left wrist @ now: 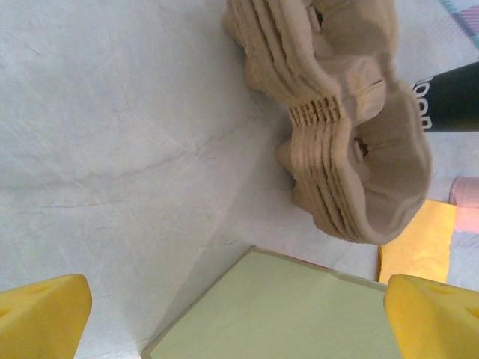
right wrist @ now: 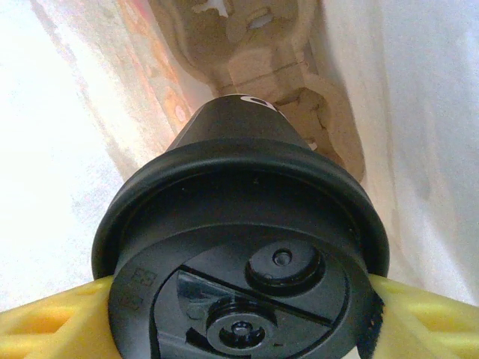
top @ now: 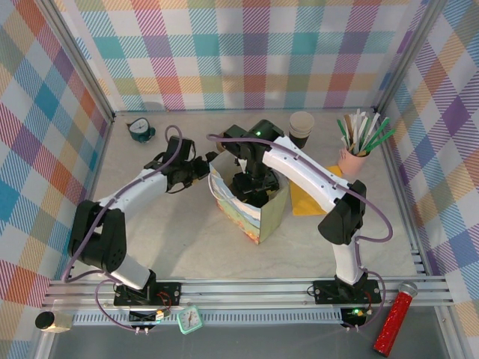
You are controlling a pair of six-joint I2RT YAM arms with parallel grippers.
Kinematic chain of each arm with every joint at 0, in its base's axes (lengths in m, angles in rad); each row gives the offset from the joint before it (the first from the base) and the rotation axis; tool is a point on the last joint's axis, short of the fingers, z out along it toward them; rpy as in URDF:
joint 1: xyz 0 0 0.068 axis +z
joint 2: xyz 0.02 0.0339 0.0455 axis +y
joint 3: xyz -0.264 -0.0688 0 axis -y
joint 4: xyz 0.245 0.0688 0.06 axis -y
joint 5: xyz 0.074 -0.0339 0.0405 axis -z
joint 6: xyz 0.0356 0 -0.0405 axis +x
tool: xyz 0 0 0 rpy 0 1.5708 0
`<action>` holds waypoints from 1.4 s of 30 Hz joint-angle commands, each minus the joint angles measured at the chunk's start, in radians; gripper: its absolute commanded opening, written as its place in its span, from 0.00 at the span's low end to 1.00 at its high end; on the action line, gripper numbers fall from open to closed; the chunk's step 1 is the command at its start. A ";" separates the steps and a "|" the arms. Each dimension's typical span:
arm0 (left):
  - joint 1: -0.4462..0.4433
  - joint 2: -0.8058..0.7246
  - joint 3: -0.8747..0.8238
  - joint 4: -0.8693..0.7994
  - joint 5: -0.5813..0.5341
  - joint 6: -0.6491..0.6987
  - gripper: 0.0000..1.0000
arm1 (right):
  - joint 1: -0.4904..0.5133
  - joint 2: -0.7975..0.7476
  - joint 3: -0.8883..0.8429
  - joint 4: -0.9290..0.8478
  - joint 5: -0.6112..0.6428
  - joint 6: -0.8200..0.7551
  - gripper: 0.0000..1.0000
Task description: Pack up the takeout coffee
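- From above, we see the right gripper [top: 251,185] down inside the pale green paper bag [top: 273,213].
- Its wrist view shows us yellow fingers [right wrist: 52,321] clamping the black-lidded takeout coffee [right wrist: 239,224] over a brown pulp carrier [right wrist: 258,37].
- The left gripper [left wrist: 238,321] gapes wide and empty beside the bag.

Glossy black takeout coffee [right wrist: 239,262], tan pulp carrier [left wrist: 352,134], pale green bag [left wrist: 284,314], pastel plaid walls [top: 247,52]

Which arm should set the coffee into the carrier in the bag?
Right. The right gripper holds the takeout coffee by its lid, inside the bag above the pulp carrier. The left gripper hangs open outside the bag, empty.
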 commanded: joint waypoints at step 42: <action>0.062 -0.287 0.148 -0.245 -0.091 0.096 1.00 | -0.032 -0.035 -0.098 -0.176 -0.075 -0.092 0.72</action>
